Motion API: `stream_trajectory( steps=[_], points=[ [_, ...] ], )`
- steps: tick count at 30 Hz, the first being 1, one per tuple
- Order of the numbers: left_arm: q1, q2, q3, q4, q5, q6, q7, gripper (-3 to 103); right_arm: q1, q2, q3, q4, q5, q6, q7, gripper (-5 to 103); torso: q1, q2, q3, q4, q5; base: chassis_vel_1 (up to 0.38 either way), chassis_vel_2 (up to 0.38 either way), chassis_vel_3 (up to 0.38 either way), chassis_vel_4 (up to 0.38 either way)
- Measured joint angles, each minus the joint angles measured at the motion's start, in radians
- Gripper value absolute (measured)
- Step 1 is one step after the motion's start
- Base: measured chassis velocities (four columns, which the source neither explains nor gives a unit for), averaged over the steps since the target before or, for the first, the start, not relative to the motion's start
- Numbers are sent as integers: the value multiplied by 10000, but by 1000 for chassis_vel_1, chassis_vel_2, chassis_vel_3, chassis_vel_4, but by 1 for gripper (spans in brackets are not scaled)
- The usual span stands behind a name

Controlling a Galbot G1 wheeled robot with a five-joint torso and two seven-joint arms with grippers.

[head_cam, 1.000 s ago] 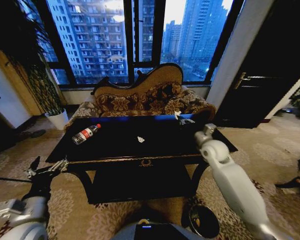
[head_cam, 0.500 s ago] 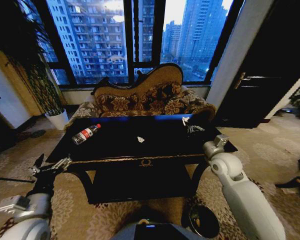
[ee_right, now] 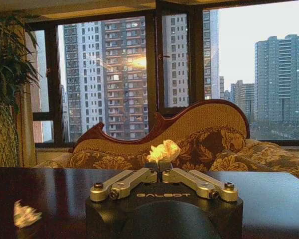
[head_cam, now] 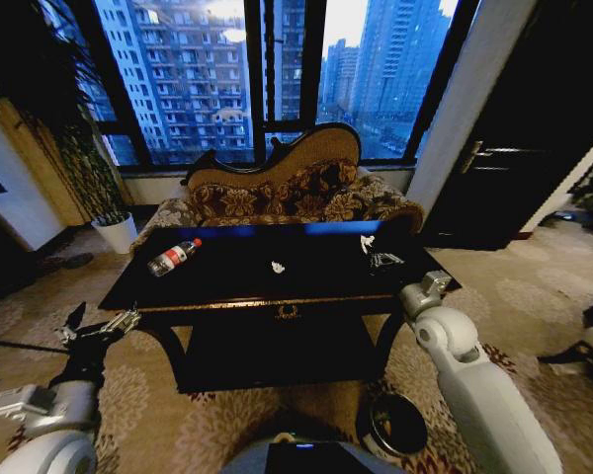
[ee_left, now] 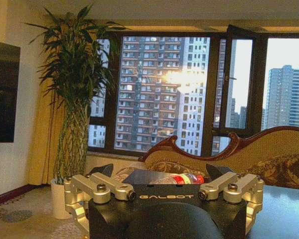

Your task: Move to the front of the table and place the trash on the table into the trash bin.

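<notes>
The glossy black table (head_cam: 227, 302) stands in front of me. A clear bottle with a red label (head_cam: 173, 258) lies at its left rear, and shows past my left gripper (ee_left: 162, 175) as the bottle (ee_left: 182, 179). One white scrap (head_cam: 278, 267) lies mid-table, also seen as the scrap (ee_right: 26, 214). Over the table's right rear, my right gripper (head_cam: 381, 259) is shut on a crumpled white scrap (ee_right: 163, 151), pinched at the fingertips (ee_right: 154, 167). My left gripper (head_cam: 99, 326) hangs open, left of the table and above its top. The black trash bin (head_cam: 395, 425) stands on the carpet by my right arm.
A patterned brown sofa (head_cam: 287, 193) stands right behind the table, under the big windows. A potted plant (head_cam: 114, 234) is at the back left, a dark door (head_cam: 514, 148) at the right. Carpet lies open on both sides of the table.
My right arm has drawn back and its elbow has dropped, with the gripper staying on the white scrap at the right rear. The whole picture has shifted slightly. The left arm barely moved.
</notes>
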Motion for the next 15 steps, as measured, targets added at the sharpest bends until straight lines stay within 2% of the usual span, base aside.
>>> stream_trajectory(
  steps=[8,15],
  points=[
    [-6,-43,62,31,34,4,10,100,4,37,-36,-133,-98,35,0,1,-5,2,-1,0,0,230,-236,-229,220],
    [-11,-82,91,98,49,-13,22,100,-140,117,-128,-347,-442,213,-1,1,-7,5,-3,1,-1,108,-92,-114,83]
  ],
)
